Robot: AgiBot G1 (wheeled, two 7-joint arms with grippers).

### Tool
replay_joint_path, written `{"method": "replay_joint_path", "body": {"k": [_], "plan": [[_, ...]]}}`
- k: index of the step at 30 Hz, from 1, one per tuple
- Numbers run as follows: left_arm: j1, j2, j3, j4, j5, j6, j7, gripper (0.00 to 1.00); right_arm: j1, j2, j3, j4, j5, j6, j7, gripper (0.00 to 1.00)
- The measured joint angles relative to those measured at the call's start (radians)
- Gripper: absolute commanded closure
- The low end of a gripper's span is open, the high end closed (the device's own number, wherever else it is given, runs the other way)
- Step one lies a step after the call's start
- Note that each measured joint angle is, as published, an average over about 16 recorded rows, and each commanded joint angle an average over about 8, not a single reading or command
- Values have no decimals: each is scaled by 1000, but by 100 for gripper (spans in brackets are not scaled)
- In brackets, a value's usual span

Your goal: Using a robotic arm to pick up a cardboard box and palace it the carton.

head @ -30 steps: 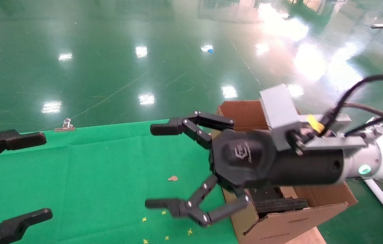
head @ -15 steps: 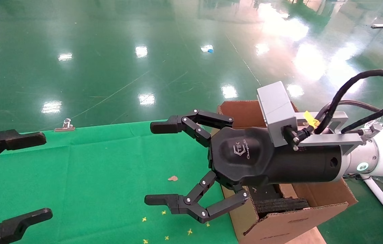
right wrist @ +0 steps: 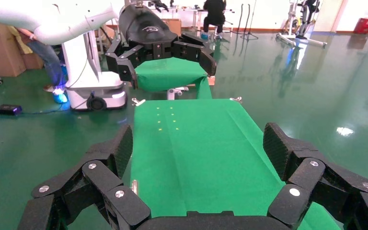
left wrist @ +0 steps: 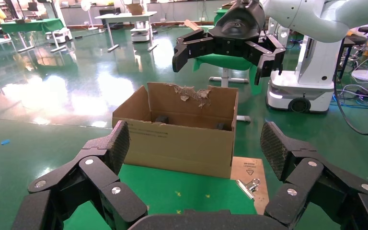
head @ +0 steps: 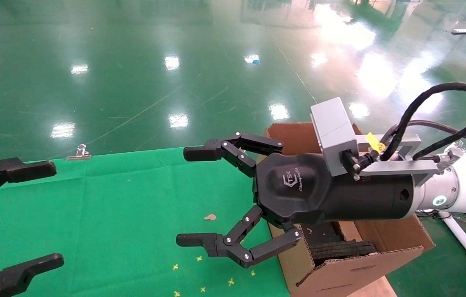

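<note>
The premises were an industrial robotics laboratory or test hall. A glossy green epoxy floor [head: 134, 74] reflected overhead lighting. Rows of white-framed workbenches [left wrist: 124, 21] stood in the background, some draped in green cloth. A white wheeled robot base [left wrist: 311, 72] with trailing black cables [left wrist: 359, 105] occupied the floor. A green cloth-covered table [right wrist: 196, 139] served as the work surface.

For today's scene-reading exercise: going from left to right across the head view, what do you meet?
Left tool → binder clip at the green cloth's far edge → small brown scrap → right tool, open → carton.
</note>
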State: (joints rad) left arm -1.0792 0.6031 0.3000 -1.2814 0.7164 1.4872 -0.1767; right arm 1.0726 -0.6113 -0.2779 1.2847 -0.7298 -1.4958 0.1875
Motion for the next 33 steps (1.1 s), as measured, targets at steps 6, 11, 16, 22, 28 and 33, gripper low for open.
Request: {"method": "replay_joint_path", "body": {"k": [6, 11, 16, 22, 28, 33], "plan": [[0, 0, 0, 0, 0, 0, 0, 0, 2, 0, -2, -1, -1, 1, 0, 0], [0, 0, 0, 0, 0, 0, 0, 0, 3, 0, -4, -2, -1, 1, 1, 0], [0, 0, 0, 0, 0, 0, 0, 0, 4, 0, -4, -2, -1, 1, 1, 0], [0, 0, 0, 0, 0, 0, 0, 0, 5, 0, -5, -3, -2, 1, 1, 0], [0, 0, 0, 0, 0, 0, 0, 0, 5, 0, -5, -3, -2, 2, 1, 0], [0, 0, 0, 0, 0, 0, 0, 0, 5, 0, -6, -3, -2, 2, 1, 0]]}}
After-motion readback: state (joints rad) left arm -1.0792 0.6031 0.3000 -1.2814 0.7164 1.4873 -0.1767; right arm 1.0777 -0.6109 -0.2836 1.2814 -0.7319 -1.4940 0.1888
